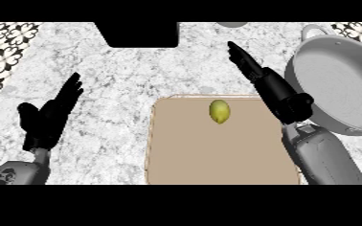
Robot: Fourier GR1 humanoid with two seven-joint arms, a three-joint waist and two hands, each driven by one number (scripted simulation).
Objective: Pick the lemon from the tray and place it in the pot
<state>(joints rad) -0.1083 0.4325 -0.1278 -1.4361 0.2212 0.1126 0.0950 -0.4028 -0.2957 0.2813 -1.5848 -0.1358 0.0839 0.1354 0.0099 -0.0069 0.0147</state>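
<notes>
A yellow-green lemon lies near the far edge of a tan tray in the middle of the counter. At the right stands a grey pot with a wide rim, nothing showing inside it. My right hand stretches between the tray and the pot, fingers straight and pointing up-left, just right of the lemon and not touching it. At the left edge rests my left hand, open, fingers up, well away from the tray.
A black rectangular object sits at the counter's far edge, left of centre. A grey round thing peeks in at the top. Patterned tiles border the far left. Marbled counter lies bare between the left hand and the tray.
</notes>
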